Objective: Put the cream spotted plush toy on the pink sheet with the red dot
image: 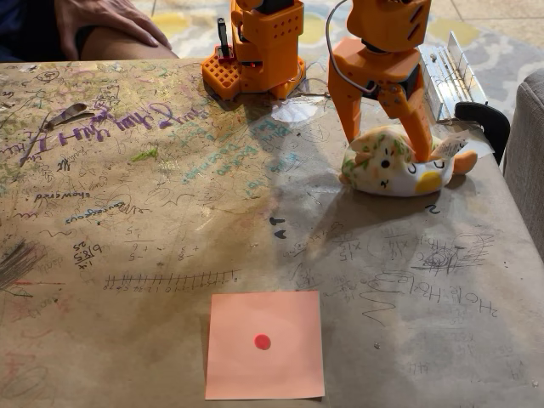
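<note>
The cream spotted plush toy (387, 170) lies on its side on the brown scribbled table at the right back, face toward me, orange tail pointing right. My orange gripper (387, 146) comes down on it from above, jaws spread. One finger stands at the toy's left end and the other presses into its middle, so the head part sits between them. The toy rests on the table. The pink sheet with the red dot (264, 344) lies flat near the front edge, well in front and to the left of the toy.
The arm's orange base (255, 59) stands at the back centre, with a white paper scrap (293, 111) in front of it. A metal rail (450, 72) and a black clamp (484, 119) sit at the right edge. A person's hand (106, 21) rests at the back left.
</note>
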